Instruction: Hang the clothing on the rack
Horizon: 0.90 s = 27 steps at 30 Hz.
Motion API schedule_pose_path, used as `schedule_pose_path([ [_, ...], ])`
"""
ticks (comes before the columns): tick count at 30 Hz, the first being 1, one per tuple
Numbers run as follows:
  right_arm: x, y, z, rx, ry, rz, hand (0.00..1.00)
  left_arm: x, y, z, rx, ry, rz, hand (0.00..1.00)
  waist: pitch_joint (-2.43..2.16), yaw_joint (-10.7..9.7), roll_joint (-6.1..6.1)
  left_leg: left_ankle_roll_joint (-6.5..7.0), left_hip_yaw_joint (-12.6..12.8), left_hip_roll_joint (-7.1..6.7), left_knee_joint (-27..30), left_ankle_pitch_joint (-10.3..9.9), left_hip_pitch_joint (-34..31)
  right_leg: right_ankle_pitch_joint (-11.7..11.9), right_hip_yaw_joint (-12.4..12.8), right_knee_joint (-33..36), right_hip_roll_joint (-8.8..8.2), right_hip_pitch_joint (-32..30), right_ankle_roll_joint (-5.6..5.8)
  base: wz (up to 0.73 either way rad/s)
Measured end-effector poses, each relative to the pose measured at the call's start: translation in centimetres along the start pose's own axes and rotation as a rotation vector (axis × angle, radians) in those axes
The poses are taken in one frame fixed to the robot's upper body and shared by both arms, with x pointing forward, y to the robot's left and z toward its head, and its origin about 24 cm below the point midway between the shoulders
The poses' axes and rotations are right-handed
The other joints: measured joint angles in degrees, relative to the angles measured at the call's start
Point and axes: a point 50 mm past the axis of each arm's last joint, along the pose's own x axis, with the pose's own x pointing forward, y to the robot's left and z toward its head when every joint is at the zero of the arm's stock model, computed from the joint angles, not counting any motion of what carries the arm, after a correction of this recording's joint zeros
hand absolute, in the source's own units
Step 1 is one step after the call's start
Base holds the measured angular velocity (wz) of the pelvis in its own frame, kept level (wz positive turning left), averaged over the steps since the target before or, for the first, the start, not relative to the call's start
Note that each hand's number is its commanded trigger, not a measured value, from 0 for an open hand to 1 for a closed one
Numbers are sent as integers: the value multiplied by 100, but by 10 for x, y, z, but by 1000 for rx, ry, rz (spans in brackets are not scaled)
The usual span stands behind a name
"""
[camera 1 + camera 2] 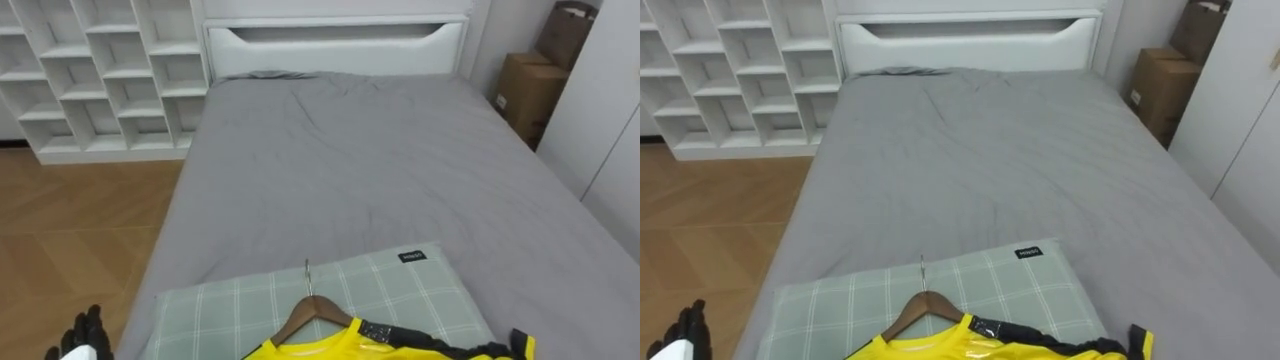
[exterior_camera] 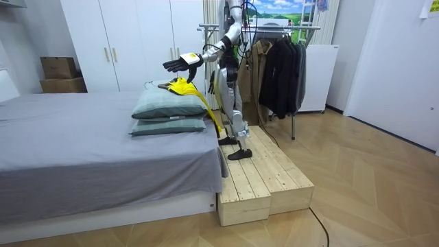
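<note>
While robot stands on wooden platform (image 2: 264, 175) by bed (image 1: 380, 170), yellow shirt (image 1: 350, 348) on hanger (image 1: 312, 308) lies on checked pillow (image 1: 400, 285), hem trailing off bed edge, left hand (image 1: 82, 335) raised beside pillow, fingers straight and apart, holding nothing, clothes rack (image 2: 294, 127) behind robot

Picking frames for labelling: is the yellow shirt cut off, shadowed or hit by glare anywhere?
Left eye view: the yellow shirt is cropped by the bottom edge, evenly lit, no glare. Room view: its drape off the pillow shows, evenly lit too.
</note>
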Motion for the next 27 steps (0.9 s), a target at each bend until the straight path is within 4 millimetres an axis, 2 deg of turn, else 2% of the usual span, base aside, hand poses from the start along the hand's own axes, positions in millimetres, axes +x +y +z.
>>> schedule_pose_path([
  [7, 0, 0, 1, -15, -1, 1, 0, -6, -12, 11, 72, -80, -83, 0, 1, -7, -4, 0, -3, 0, 0, 0, 8, 1, 8, 0, 2, 0, 1, 0],
  [13, 0, 0, 2, -24, -10, 3, 0, -7, -14, 18, 91, -122, -104, 0, 0, -31, 34, 0, 1, -1, 0, 0, 35, 10, 48, 12, 5, -65, 1, -3],
  [22, 0, 0, 4, -34, -28, 11, 0, -9, -14, 33, 107, -207, -103, 0, -12, -193, 79, 0, 24, -2, 0, 0, 35, 15, 98, 10, 14, -77, 3, -2],
  [27, 0, 1, 5, -39, -34, 13, 0, -9, -15, 34, 112, -214, -119, 0, -9, -244, 84, 0, 50, -2, -1, 0, 40, 18, 131, 14, 16, -68, 4, -3],
])
